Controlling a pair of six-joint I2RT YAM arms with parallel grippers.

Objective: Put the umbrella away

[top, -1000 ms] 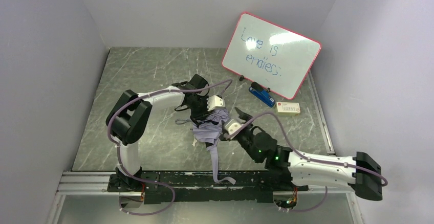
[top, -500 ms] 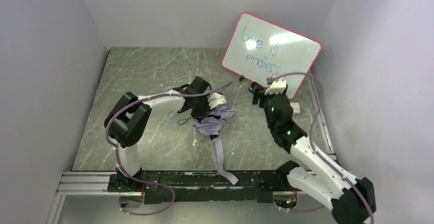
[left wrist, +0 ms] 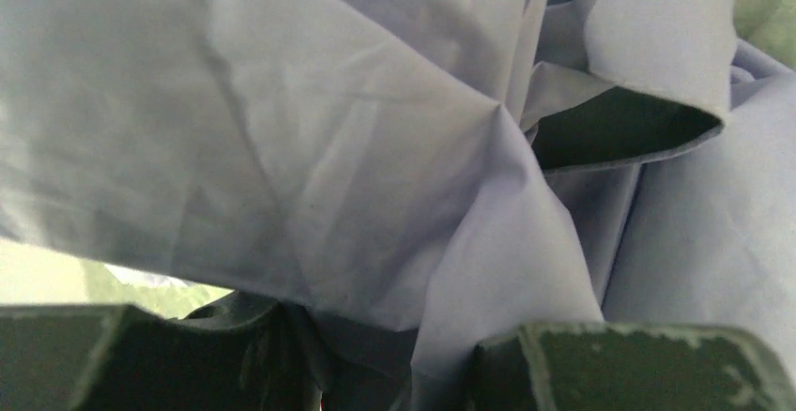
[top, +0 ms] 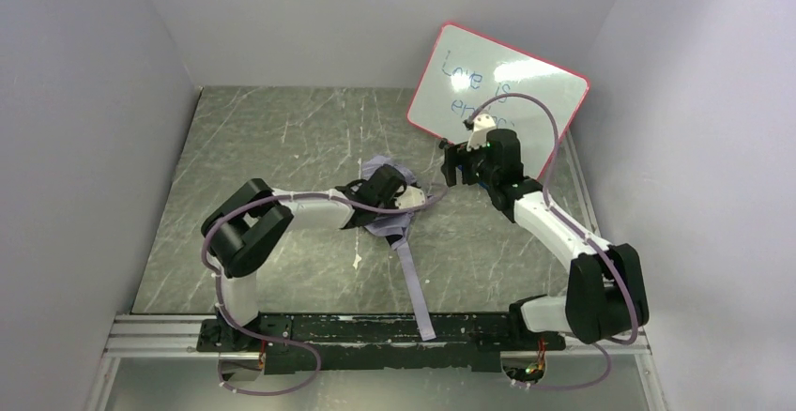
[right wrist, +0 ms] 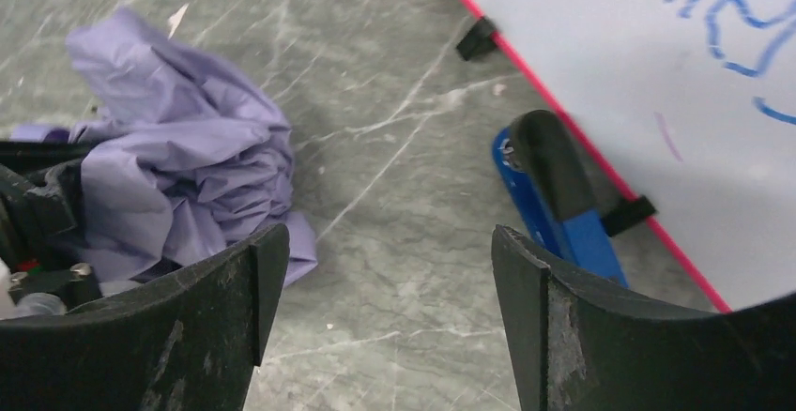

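Left wrist view: left tool [left wrist: 375,364] clamped on umbrella [left wrist: 329,148] fabric; right tool [right wrist: 375,270] apart, empty; thin cloth may slip out if tugged

The left arm [top: 246,237] rises from its base at lower left, folds at the elbow and runs its forearm rightward to frame centre, low over the worktop [top: 282,129]. The left gripper [left wrist: 380,341] has its fingers partly closed, with umbrella [left wrist: 329,148] cloth pinched between them. The right arm [top: 563,233] bends at lower right and reaches up and left toward upper centre. The right gripper [right wrist: 383,242] holds its fingers spread wide, tilted down at the worktop.
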